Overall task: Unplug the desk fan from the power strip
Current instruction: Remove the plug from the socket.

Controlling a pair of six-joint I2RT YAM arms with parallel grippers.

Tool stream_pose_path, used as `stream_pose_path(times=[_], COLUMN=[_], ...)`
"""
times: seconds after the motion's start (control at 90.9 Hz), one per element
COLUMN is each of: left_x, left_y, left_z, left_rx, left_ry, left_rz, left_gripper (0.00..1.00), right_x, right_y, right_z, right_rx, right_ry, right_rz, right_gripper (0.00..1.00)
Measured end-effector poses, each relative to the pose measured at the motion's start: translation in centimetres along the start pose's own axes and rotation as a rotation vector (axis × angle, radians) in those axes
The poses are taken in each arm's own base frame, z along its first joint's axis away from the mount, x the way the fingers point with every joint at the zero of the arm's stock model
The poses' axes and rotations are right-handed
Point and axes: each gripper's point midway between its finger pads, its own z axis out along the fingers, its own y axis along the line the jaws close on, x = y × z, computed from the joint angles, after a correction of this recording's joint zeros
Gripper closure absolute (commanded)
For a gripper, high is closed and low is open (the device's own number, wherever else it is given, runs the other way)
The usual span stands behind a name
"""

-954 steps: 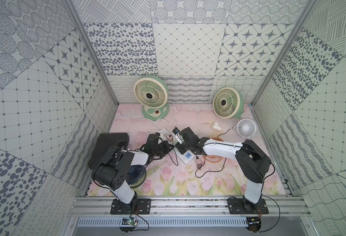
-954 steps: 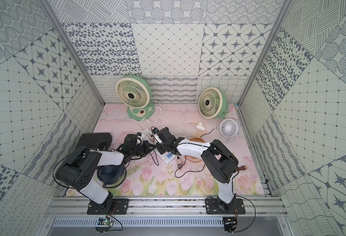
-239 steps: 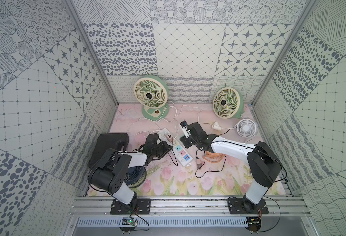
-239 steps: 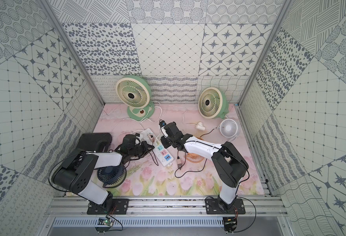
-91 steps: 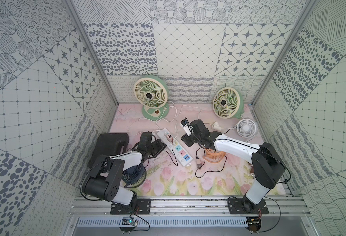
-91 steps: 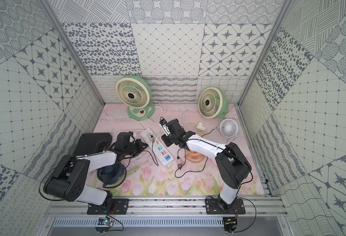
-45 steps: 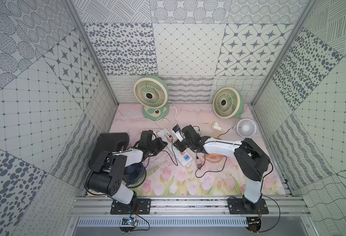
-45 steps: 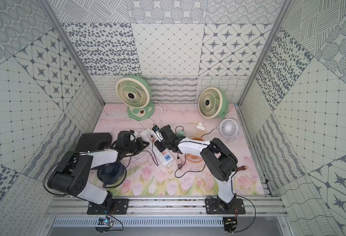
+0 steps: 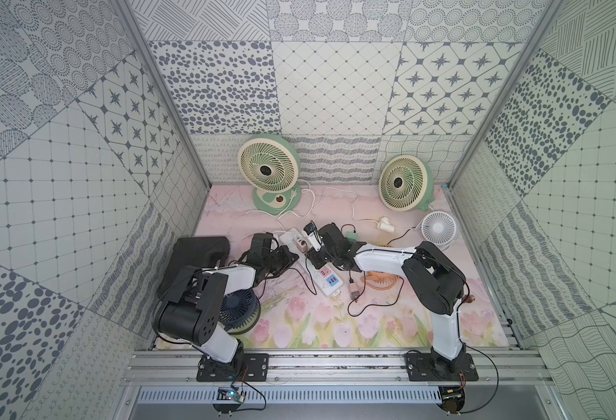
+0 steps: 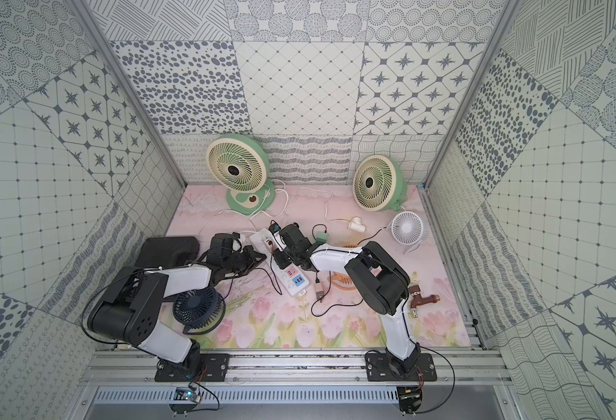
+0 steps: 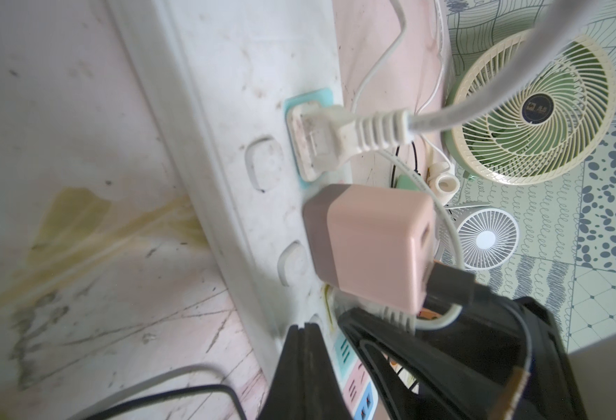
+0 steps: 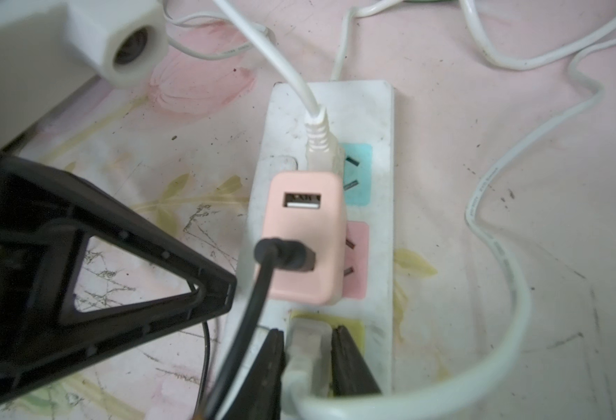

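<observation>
Only right wrist view shows right gripper [image 12: 306, 330] clamping white plug [image 12: 308, 351], left gripper [image 11: 302, 336] closed.

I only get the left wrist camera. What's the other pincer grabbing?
Observer: The right pincer has its fingers pressed on both sides of a white plug in the yellow socket of the power strip.
Kid: Any fan hiding from me?
Observer: Yes, a dark blue fan sits beside the left arm, in both top views.
</observation>
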Motion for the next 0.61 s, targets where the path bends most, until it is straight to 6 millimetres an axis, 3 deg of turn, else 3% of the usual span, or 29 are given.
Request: stream_pose_path(times=[0.231,0.605], left_x=[0.13,-0.48], left_y=[0.05,-0.52], left_z=[0.32,0.92], left_rx=[0.005,0.027], left_ry=[0.013,0.012], left_rz=[-0.003,0.007], left_gripper=[1.00,1.00], right_x=[0.03,0.04], right_y=[-0.12,0.00], right_z=[0.10,0.15], right_rx=[0.025,0.055], right_ry=[-0.001,-0.005], right_rz=[0.002,-0.001], right_gripper=[0.94,0.96])
